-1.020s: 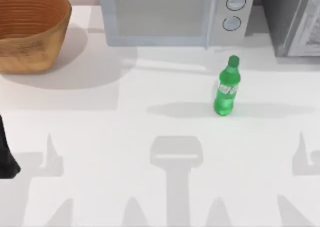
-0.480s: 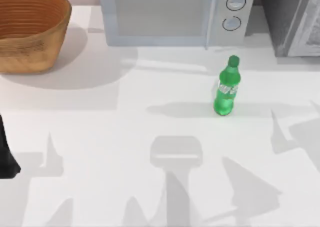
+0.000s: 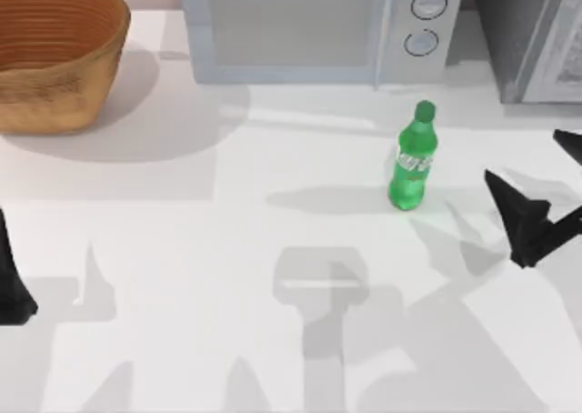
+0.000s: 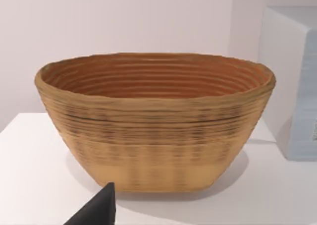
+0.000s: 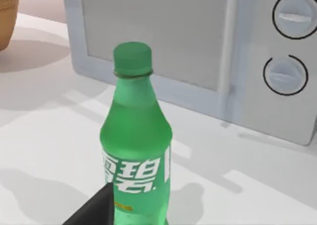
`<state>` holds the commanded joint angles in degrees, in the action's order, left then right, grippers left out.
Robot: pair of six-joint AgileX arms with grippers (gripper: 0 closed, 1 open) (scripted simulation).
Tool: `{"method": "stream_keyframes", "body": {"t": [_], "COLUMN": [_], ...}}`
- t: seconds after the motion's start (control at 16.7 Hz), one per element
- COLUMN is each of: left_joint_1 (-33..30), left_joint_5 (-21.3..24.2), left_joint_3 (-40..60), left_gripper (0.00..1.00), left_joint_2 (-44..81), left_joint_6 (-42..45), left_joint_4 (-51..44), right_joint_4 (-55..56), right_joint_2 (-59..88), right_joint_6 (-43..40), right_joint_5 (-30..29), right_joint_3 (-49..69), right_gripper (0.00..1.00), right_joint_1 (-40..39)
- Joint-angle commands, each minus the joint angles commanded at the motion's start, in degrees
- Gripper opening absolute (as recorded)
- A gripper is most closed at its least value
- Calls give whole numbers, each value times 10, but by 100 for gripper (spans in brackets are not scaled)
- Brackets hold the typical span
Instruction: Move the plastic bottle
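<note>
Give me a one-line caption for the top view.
Right gripper beside the upright plastic bottle before the microwave; left gripper parked.

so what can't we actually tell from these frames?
- Right gripper: top view, partly cut by the right edge; open or shut unclear.
- Left gripper: top view, parked at the left edge, mostly cut off; state unclear.
- Plastic bottle: right wrist view, base cut by the bottom edge and a dark fingertip in front.
- Microwave: top view, its upper part is cropped.
- Basket: left wrist view, its inside floor is hidden by its near wall.
</note>
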<state>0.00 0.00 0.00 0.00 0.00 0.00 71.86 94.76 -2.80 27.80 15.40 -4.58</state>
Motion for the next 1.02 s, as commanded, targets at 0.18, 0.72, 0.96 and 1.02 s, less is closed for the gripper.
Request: {"method": "stream_keyframes", "body": {"t": [0.18, 0.72, 0.96, 1.02], "left_joint_1": [0, 0, 0, 0], "left_joint_5": [0, 0, 0, 0], "left_joint_3": [0, 0, 0, 0], "left_gripper": [100, 100, 100, 100], "left_joint_2": [0, 0, 0, 0], "left_joint_6": [0, 0, 0, 0], "left_joint_4": [0, 0, 0, 0], "right_joint_4": [106, 232, 226, 218], "right_joint_2": [138, 279, 281, 286], "right_joint_6": [-3, -6, -6, -5], "right_joint_5": [42, 89, 84, 78], "right_joint_3": [24, 56, 63, 76], "right_gripper": [100, 100, 100, 100], "right_joint_1": [-8, -16, -19, -26]}}
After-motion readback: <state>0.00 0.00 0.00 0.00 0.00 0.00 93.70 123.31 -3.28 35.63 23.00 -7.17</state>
